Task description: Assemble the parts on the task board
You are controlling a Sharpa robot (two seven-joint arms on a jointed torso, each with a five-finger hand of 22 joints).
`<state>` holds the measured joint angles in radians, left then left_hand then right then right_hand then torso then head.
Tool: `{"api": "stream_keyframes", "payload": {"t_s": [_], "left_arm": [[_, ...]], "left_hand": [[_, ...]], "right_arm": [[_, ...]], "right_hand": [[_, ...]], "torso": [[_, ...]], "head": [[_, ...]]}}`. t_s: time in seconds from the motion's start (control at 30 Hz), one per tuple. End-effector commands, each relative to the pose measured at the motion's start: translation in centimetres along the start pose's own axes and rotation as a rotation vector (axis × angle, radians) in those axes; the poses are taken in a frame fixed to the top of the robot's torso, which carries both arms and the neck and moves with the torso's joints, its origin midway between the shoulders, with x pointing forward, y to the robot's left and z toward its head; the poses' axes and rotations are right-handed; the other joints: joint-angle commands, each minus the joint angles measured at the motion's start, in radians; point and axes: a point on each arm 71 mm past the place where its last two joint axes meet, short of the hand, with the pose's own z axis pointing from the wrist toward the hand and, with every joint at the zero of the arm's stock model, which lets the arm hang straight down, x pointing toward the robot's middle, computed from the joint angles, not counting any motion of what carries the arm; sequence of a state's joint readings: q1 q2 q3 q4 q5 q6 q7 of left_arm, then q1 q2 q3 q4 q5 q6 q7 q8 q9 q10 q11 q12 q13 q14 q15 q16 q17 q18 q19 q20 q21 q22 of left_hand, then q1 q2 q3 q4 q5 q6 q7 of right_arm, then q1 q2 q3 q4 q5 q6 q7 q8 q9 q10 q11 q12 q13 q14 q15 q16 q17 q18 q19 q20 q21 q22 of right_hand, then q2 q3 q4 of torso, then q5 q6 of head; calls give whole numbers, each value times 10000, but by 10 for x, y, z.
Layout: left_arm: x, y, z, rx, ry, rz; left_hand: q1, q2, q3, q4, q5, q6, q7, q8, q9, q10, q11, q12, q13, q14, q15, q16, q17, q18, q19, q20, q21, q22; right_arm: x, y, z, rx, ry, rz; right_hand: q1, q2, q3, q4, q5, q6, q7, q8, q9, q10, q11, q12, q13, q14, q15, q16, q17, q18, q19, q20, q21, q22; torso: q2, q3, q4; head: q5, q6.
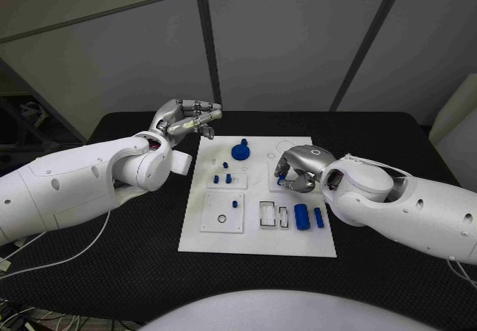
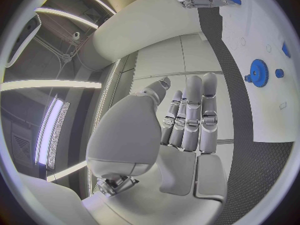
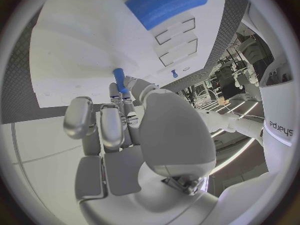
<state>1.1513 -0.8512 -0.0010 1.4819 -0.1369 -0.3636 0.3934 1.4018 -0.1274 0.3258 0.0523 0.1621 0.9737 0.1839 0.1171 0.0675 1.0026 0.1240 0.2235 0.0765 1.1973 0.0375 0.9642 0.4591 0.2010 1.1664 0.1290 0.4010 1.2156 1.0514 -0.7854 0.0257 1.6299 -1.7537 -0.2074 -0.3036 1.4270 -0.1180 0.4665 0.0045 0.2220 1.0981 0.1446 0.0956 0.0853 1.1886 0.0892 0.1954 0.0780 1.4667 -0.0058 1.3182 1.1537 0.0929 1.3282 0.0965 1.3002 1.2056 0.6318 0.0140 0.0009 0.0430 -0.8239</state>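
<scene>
A small blue peg (image 3: 119,80) is pinched upright in the right hand (image 1: 298,171) just over the task board (image 1: 258,238), seemingly for insertion. The left hand (image 1: 186,118) hovers empty, fingers loosely apart, off the board's far-left corner above the tabletop (image 1: 119,276).

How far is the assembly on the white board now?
Partly done: a blue gear and small pegs already stand on the white board. The right robot hand holds a blue peg over it. Two blue cylinders lie loose. The left robot hand holds nothing.
</scene>
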Motion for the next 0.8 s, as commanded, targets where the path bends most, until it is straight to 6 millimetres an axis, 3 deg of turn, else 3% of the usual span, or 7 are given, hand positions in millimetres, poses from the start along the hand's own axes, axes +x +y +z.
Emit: {"api": "stream_keyframes", "payload": {"t_s": [0.03, 0.43, 0.8], "left_arm": [[1, -1, 0, 39, 78, -50], [1, -1, 1, 46, 73, -48], [2, -1, 1, 74, 78, -52]], "left_hand": [[81, 19, -43, 0, 36, -41, -27, -20, -4, -71, -21, 69, -9, -69, -1, -19, -9, -191, -18, 53, -43, -8], [84, 32, -41, 3, 37, -46, -28, -21, -5, -90, -19, 72, -12, -75, 1, -20, -15, -192, -19, 54, -48, -11], [82, 37, -43, 6, 37, -48, -28, -21, -5, -97, -18, 74, -13, -77, 2, -20, -18, -193, -19, 55, -50, -13]], "right_arm": [[-3, 2, -2, -91, -519, -42], [-18, 11, -12, -584, -1713, 395], [-32, 47, -16, -1735, -1897, 1321]], "right_hand": [[124, 65, 62, -22, -40, 98, -6, 58, 15, 298, -211, 14, 28, 344, -65, 83, 28, -76, 82, -8, 66, 69], [124, 73, 82, -45, -125, 170, -14, 72, 22, 367, -224, -25, 40, 357, -76, 121, 65, -94, 127, -22, 130, 152], [181, 49, 120, -119, -93, 210, -5, 68, 21, 410, -225, -77, 44, 364, -83, 146, 84, -102, 147, -34, 169, 199]], "torso": [[-4, 6, -2], [6, 1, -1], [-1, -9, 8]], "head": [[-13, 10], [11, 28], [92, -5]]}}
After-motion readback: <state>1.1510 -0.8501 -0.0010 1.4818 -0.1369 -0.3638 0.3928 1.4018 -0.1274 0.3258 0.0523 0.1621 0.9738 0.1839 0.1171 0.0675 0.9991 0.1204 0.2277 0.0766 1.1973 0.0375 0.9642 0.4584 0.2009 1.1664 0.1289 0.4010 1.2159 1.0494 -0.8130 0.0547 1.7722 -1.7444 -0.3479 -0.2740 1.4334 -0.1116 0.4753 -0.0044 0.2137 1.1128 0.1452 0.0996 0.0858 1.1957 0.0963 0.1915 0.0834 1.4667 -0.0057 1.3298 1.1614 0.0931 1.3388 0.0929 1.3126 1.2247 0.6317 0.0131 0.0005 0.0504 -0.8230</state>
